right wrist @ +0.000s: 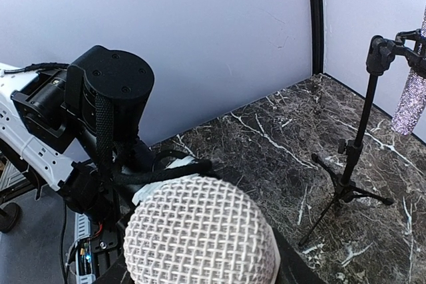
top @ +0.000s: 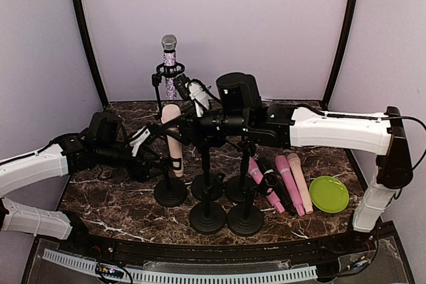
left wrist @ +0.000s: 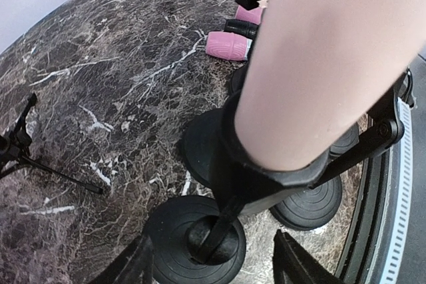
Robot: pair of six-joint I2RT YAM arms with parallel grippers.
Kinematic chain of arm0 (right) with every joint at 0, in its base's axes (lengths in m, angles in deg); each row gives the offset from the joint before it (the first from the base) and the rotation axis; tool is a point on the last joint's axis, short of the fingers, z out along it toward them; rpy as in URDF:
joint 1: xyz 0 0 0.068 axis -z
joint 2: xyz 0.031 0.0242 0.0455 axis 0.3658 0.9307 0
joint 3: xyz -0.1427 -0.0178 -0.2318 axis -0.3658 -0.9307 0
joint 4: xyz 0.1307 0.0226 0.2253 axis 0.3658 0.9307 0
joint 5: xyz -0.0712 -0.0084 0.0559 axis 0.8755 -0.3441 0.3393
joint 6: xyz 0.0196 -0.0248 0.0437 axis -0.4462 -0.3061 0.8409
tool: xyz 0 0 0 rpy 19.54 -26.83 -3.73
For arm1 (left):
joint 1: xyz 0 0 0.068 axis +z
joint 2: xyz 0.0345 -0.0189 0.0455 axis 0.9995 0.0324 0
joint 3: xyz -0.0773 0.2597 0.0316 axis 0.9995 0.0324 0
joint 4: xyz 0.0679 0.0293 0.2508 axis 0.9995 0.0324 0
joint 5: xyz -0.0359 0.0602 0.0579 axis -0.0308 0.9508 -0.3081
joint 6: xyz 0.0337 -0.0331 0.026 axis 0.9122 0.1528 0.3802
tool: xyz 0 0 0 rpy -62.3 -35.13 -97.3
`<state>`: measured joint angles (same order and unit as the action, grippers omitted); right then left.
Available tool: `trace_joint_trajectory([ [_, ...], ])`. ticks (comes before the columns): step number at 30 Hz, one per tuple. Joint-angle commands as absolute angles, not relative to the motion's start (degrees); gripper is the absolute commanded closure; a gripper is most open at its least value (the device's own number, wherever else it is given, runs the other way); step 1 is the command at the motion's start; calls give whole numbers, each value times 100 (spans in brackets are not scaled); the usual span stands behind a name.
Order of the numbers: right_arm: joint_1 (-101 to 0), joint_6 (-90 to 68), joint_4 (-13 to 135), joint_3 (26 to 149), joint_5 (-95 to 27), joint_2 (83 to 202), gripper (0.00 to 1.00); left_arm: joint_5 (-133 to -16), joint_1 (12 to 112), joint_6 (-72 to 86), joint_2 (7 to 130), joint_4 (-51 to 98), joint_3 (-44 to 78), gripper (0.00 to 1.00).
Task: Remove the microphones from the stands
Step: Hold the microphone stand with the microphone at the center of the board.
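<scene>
1. Peach microphone (top: 174,144) stands upright in a black clip (left wrist: 279,177) on a round-base stand (top: 170,192), left of centre on the tabletop (top: 93,197). Bare marble runs from its left side to the left edge.
2. Left gripper (top: 150,145) is low on the mic's left. Its jaws are open and straddle the stand's stem above the base, and the wrist view shows no contact with the mic body.
3. Right gripper (top: 186,123) is at the mic's mesh head (right wrist: 200,231), reaching in from the right. The fingers are hidden, so I can't tell if the jaws are closed on it.
4. Behind the mic, a glitter microphone (top: 170,64) sits on a tripod stand (right wrist: 349,184) near the back wall.
5. Just right of the mic's base, other black round bases (top: 208,217) are packed tight, so there is little room on that side.
6. Further right, loose pink microphones (top: 286,181) lie flat, and a green plate (top: 329,194) sits near the right edge.
</scene>
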<state>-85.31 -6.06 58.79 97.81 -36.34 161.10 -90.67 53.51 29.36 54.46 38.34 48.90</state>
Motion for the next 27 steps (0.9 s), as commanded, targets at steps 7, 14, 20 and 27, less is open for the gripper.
trace_joint_trajectory([
  [7,-8571,-278,5112,9733,-3913,15819,81,-9504,5352,3015,5597,3621,4722,50],
  [14,-8571,-237,5038,9653,-3878,15790,81,-9561,5351,3027,5702,3626,4694,66],
  [20,-8564,-149,5052,9582,-3598,15667,81,-9484,5352,3074,5605,3585,4796,86],
  [27,-8586,187,5263,9633,-2888,15507,81,-9338,5301,3149,5569,3586,4858,100],
])
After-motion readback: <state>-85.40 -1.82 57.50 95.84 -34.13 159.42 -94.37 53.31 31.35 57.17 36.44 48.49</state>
